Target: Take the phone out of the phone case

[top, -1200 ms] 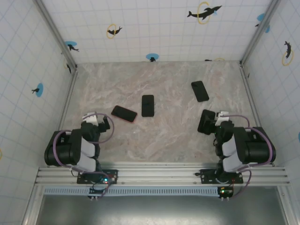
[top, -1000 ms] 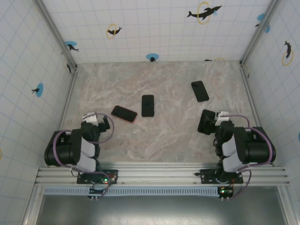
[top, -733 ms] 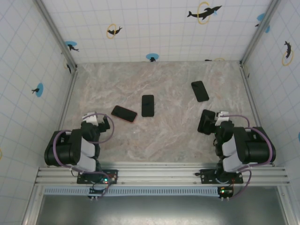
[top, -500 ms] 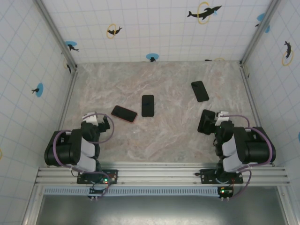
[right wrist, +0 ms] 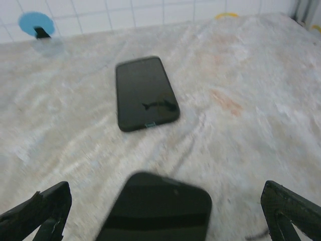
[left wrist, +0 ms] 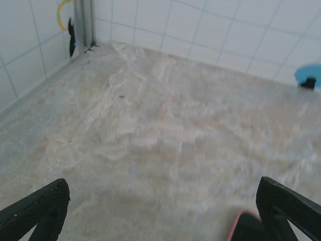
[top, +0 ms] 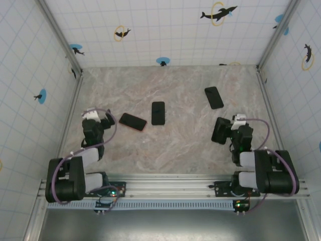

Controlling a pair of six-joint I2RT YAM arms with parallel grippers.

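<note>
My left gripper (left wrist: 160, 203) is spread wide and grips nothing. In the left wrist view its two black fingers (left wrist: 37, 211) sit at the bottom corners with bare marbled tabletop (left wrist: 150, 125) between them. Just inside the right-hand finger that view catches one pink-red corner of the red-rimmed phone case (left wrist: 243, 228), cut off by the frame edge. From above, the whole case (top: 128, 126) lies flat on the table. The phone (top: 133, 121) fills it with its dark face up, just beside my left gripper (top: 106, 120) and not touching it.

My right gripper (right wrist: 165, 193) is also spread wide and grips nothing. In the right wrist view a blurred black phone (right wrist: 158, 211) lies on the table between the fingers (right wrist: 40, 211), touching neither as far as I can tell. From above it is a dark slab at the right gripper (top: 221, 131). Beyond it lies a second black phone (right wrist: 145, 93), screen up, which the top view places (top: 214, 97) toward the far right. The top view adds a third black phone (top: 158, 113) at mid-table, near the cased one.
</note>
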